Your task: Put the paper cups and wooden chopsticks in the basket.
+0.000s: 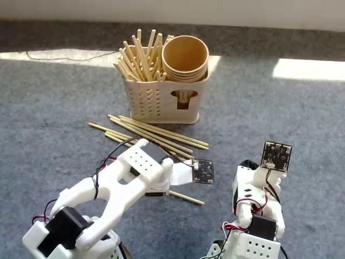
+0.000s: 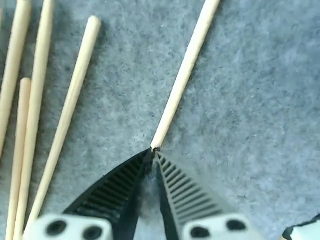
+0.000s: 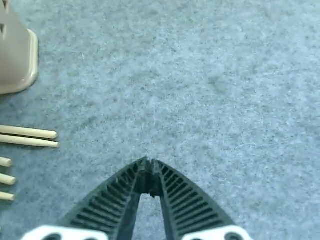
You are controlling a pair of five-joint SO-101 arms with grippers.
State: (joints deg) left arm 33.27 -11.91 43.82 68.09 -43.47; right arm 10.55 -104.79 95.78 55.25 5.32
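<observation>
One wooden chopstick (image 2: pixel 182 80) lies alone on the grey carpet (image 1: pixel 280 108). It is in front of the basket (image 1: pixel 161 105) and farther from it than the rest. The left end effector (image 2: pixel 152 150) is pressed together on the very tip of this stick, so it pinches only a tiny bit of wood. I think that is a weak hold, and the stick could swing or slip out when it goes up. It may be better to let go and grab nearer the middle. If not, the lift should be slow, until the stick hangs steady. Then the stick should go in from above, on the side of the basket where the other sticks (image 1: pixel 137 59) stand, beside the paper cups (image 1: pixel 185 56).

A bunch of loose chopsticks (image 1: pixel 156 135) lies between this stick and the basket, so the arm should go over them, not push through. The basket's front wall is tall, so the stick must pass above its rim. The right end effector (image 3: pixel 149 167) is pressed together on nothing. It sits in front of the basket and off to the right, with bare carpet around it.
</observation>
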